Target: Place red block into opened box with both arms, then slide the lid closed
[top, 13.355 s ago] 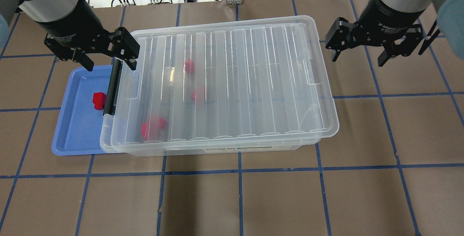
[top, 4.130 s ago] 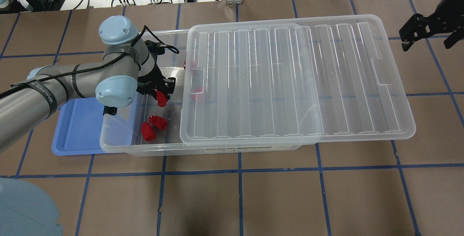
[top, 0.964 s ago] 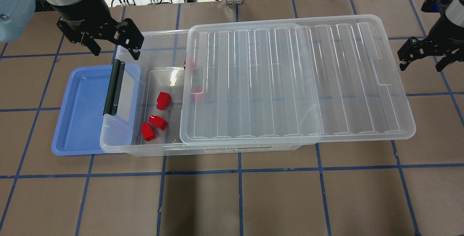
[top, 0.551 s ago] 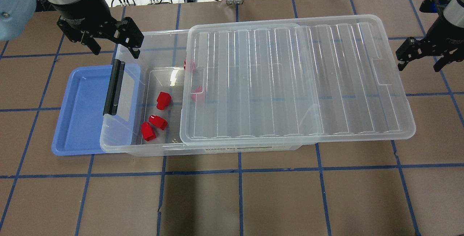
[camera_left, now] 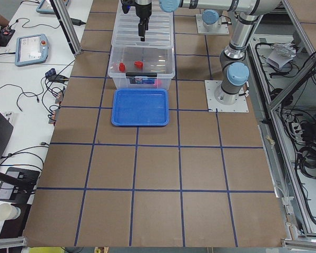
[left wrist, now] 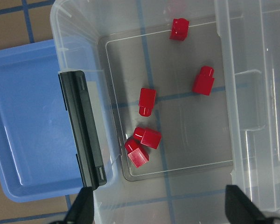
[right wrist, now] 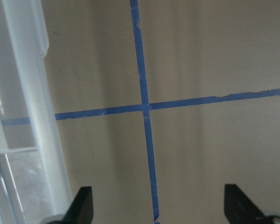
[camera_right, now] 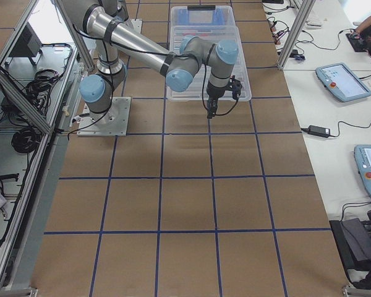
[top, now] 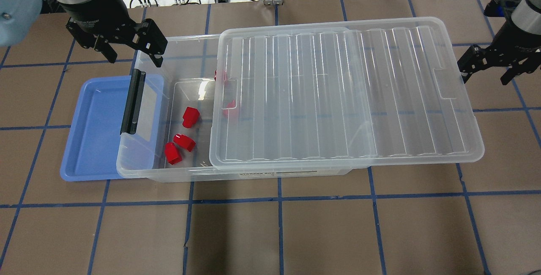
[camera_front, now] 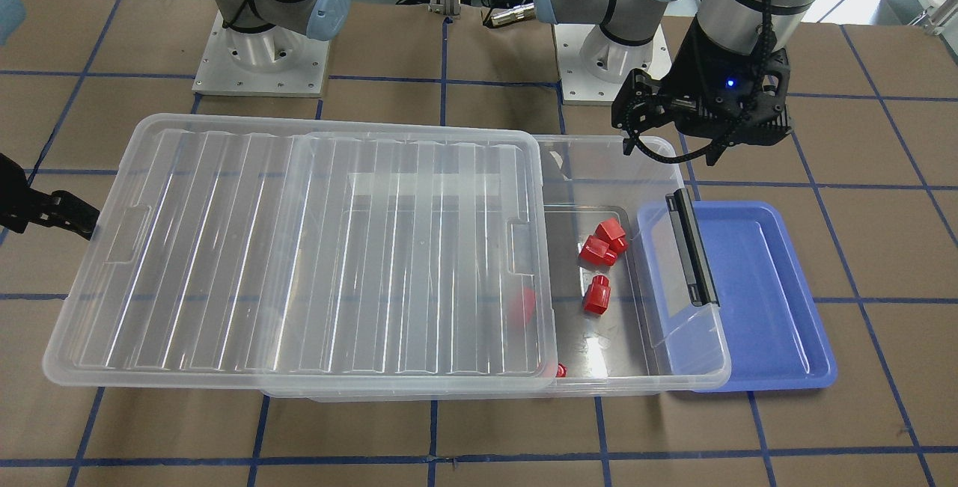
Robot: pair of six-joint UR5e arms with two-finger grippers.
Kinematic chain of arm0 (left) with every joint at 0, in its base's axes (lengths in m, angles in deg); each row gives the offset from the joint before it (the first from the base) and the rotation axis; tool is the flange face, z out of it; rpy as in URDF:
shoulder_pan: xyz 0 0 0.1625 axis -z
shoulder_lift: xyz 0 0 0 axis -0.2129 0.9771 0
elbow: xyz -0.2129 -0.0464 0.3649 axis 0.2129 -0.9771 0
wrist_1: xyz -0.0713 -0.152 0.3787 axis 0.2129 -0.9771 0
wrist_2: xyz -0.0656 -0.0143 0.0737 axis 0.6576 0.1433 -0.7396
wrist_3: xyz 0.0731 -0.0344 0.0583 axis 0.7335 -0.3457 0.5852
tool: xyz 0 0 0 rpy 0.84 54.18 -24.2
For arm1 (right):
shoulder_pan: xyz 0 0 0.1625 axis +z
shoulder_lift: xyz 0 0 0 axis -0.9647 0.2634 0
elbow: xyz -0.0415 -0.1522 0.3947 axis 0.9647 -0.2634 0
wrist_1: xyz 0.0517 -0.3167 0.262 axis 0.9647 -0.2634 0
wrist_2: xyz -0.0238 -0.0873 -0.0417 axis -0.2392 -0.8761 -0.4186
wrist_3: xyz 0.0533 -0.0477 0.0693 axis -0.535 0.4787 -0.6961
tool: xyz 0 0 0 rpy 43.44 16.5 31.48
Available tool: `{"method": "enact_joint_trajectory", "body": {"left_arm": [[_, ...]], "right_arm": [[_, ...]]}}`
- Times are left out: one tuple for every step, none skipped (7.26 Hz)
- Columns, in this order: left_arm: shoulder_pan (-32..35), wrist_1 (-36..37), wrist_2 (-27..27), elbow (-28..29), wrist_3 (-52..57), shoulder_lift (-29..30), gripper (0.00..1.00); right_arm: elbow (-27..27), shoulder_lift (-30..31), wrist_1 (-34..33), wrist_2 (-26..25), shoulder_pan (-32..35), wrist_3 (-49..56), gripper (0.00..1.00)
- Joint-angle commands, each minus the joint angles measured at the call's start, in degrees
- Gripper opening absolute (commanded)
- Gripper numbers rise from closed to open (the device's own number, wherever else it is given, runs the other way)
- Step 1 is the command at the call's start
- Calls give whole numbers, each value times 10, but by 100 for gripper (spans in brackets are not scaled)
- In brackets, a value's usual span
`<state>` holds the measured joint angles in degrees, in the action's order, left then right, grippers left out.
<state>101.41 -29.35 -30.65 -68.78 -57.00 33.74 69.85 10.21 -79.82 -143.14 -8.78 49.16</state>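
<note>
The small bright red plastic block (top: 190, 117), cube-bodied with a narrower stub, lies on the floor of the large clear plastic box (top: 165, 174), at the end its ribbed clear lid (top: 338, 97) leaves uncovered. Brown paper gridded with blue tape covers the bench (top: 321, 232). The left gripper (top: 134, 55) hangs wide open and empty above the box's latch-end corner, apart from the block. The right gripper (top: 484, 76), also wide, is beside the lid's far end.

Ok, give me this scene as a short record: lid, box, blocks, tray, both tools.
lid: on the box, offset toward the robot's right, latch end uncovered
box: latch end overhangs the blue tray
red blocks: five, all inside the box
left tool: open, empty, above a box corner by the latch
right tool: open, empty, past the lid's overhanging end
</note>
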Motion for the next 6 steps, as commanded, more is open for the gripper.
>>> {"method": "enact_joint_trajectory", "body": {"left_arm": [[0, 0, 0, 0, 0, 0, 100], [0, 0, 0, -1, 0, 0, 100], [0, 0, 0, -1, 0, -1, 100], [0, 0, 0, 0, 0, 2, 100], [0, 0, 0, -1, 0, 2, 100], [0, 0, 0, -1, 0, 2, 100]], "right_arm": [[0, 0, 2, 1, 8, 0, 100], [0, 0, 2, 2, 28, -5, 100], [0, 0, 2, 2, 43, -31, 100], [0, 0, 2, 2, 60, -50, 100], [-1, 0, 0, 2, 83, -70, 100], [-1, 0, 0, 2, 101, -104, 100]]}}
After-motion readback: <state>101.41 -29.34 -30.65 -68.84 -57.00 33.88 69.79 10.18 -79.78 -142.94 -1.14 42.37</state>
